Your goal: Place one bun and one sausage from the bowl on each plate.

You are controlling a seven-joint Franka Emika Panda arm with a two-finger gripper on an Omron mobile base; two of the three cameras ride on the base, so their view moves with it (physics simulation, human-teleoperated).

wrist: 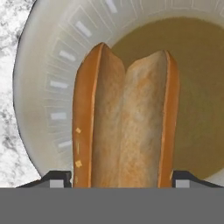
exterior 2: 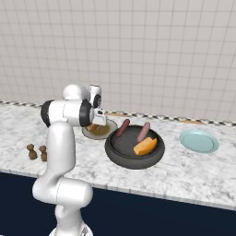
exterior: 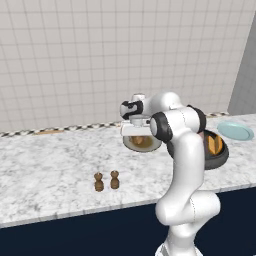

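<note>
In the left base view you see the end effector (exterior: 139, 121) hanging over the beige-grey plate (exterior: 131, 144) on the marble counter (exterior: 55, 160), a tan bun (exterior: 138, 140) just under it; the arm hides most of the dark bowl (exterior: 220, 155), where a second bun (exterior: 216, 144) shows orange, and the teal plate (exterior: 236, 131) lies far right. Two brown shakers (exterior: 106, 181) stand near the counter's front edge. In the right base view you find the bowl between the two plates, holding two sausages (exterior 2: 143, 131) lying side by side, long axes running near-to-far, and the second bun angled across its floor. In the hand view your end effector's fingertips (wrist: 59, 179) stand spread on either side of the bun, which is split along its length, its long axis running straight away from the camera over the brown centre of the beige-grey plate; you cannot tell whether the tips touch it.
</note>
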